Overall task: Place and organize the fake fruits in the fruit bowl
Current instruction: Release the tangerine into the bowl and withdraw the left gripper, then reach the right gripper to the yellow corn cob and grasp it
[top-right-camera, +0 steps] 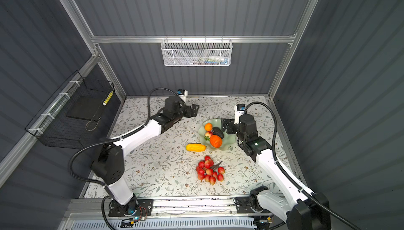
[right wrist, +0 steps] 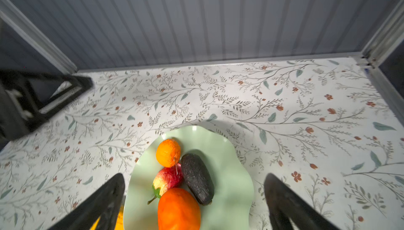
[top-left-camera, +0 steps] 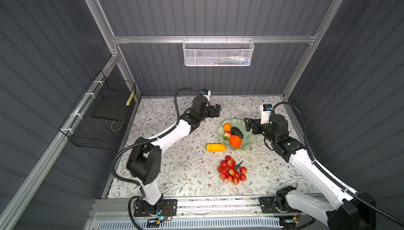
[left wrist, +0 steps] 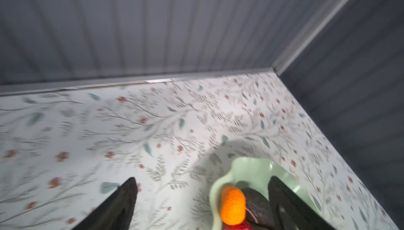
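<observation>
Four fruits are in the bowl (top-left-camera: 247, 141) already: small orange (top-left-camera: 227, 127), avocado (top-left-camera: 237, 132), strawberry (top-left-camera: 227, 134) and big orange (top-left-camera: 235, 141). The bowl sits right below and in front of the right gripper (top-left-camera: 249, 126), whose jaws are wide apart with nothing in them. The left gripper (top-left-camera: 215, 111) hangs off the bowl's other side, also spread and empty.

What's left is the yellow fruit (top-left-camera: 216, 147) on the counter (top-left-camera: 185, 163). It's across the bowl from the right gripper and right beside the rim, maybe touching. Then there's the berry cluster (top-left-camera: 232, 171), well apart from both grippers and behind them.

Where I'd guess this goes wrong: grabbing the yellow one that tight to the rim could shove or tip the shallow bowl, and the round oranges roll out. The cluster looks floppy, so pinching one berry probably leaves the rest dangling and swinging. The bowl's crowded too, so dropping the cluster on top may knock something over the low wavy edge. And two arms crowding one bowl could bump each other.
</observation>
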Controlling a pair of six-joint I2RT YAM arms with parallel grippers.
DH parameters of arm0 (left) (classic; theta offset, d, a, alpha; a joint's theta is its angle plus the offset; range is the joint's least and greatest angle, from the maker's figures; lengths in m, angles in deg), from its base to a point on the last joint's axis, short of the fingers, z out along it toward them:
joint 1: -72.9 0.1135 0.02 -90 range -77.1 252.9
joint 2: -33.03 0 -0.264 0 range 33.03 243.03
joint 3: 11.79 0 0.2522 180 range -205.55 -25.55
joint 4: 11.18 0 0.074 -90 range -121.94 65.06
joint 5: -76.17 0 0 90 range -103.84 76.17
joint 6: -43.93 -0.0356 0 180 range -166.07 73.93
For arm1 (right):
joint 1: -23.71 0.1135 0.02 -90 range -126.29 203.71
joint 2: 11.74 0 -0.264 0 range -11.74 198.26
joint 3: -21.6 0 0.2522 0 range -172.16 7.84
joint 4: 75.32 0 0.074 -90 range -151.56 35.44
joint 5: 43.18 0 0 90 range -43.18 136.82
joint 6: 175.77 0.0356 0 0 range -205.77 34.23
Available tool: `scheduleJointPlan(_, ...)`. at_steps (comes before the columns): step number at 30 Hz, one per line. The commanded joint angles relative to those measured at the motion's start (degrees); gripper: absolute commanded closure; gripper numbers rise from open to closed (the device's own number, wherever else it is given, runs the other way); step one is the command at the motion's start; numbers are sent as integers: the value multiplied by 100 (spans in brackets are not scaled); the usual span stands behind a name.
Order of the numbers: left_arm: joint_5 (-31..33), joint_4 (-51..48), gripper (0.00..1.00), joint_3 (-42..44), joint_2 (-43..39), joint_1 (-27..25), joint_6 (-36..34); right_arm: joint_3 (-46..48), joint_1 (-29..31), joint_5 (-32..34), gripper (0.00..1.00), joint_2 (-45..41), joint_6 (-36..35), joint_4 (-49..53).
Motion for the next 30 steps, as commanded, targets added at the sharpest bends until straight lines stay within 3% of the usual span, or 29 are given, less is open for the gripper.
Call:
scheduleJointPlan(1,1037,391,2,923,-600,152,387,-370,301,-555,3,489,-414,444)
scheduleJointPlan(5,1456,432,0,2204,-1506,653,945,-1104,1032,-608,4,1359,-1061,1075)
scheduleJointPlan(11,1757,60,0,3434,-2763,1263,1625,-2169,1907,-736,7,2824,-2042,2204)
scheduleJointPlan(19,2465,-609,0,3806,-3938,1401,1392,-3163,2359,-764,17,4183,-2625,3130)
scheduleJointPlan(30,2596,-1025,0,3931,-4530,1426,1393,-3862,2591,-287,19,5069,-2958,3473)
